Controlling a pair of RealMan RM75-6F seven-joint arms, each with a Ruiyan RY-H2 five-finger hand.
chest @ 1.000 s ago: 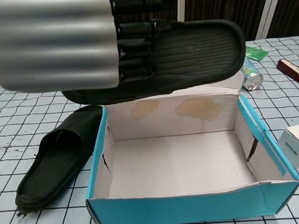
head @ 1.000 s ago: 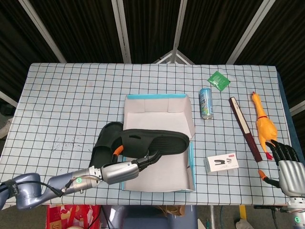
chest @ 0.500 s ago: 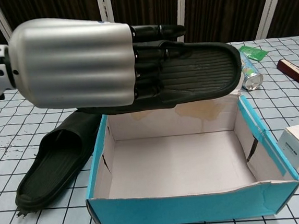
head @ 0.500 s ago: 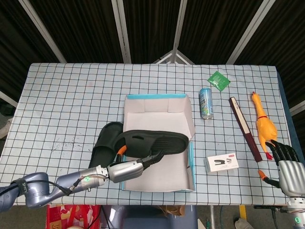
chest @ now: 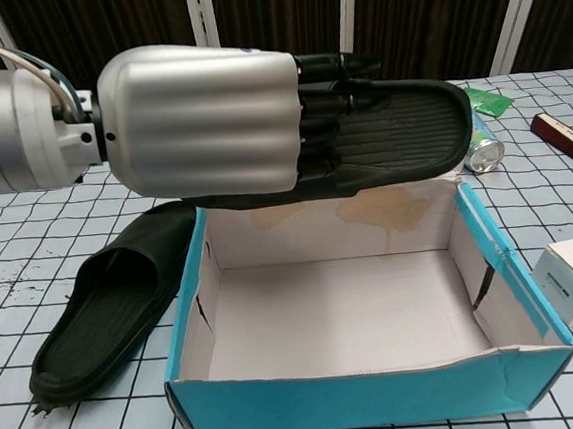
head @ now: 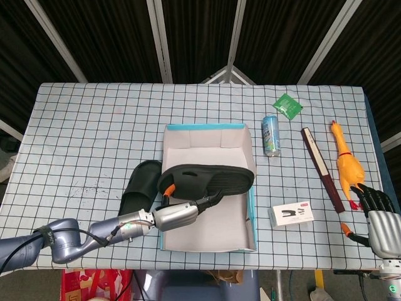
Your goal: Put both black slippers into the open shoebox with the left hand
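Checkered table (head: 94, 119), left hand (chest: 198, 122) fingers clamped on black slipper (chest: 390, 130) above shoebox (chest: 362, 394), right hand (head: 381, 222) mostly open, empty.

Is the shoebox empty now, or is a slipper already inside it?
Empty. The chest view shows the shoebox floor bare; the left hand holds one slipper above it, the other slipper lies outside.
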